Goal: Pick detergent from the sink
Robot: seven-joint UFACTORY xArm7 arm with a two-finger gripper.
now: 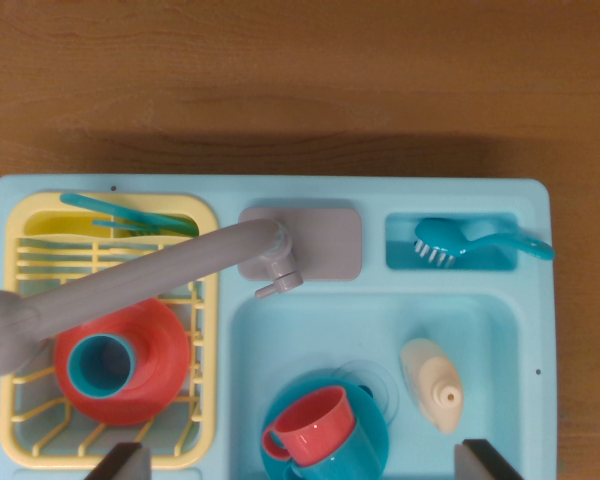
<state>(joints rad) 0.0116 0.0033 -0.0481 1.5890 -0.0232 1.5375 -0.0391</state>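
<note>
The pincer (305, 462) hung released above the sink (500, 330) — approach step; the detergent (432, 383) lay near its right finger, needing a sideways shift, then descent.

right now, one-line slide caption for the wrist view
Open pincer above toy sink holding cream detergent bottle, red cup on teal plate.

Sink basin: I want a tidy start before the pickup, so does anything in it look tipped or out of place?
Only the cups look off: the red one and a blue one are piled tipped on a blue plate, beside the detergent bottle standing upright on the floor of the sink, cap towards the camera. Nothing looks spilled.
</note>
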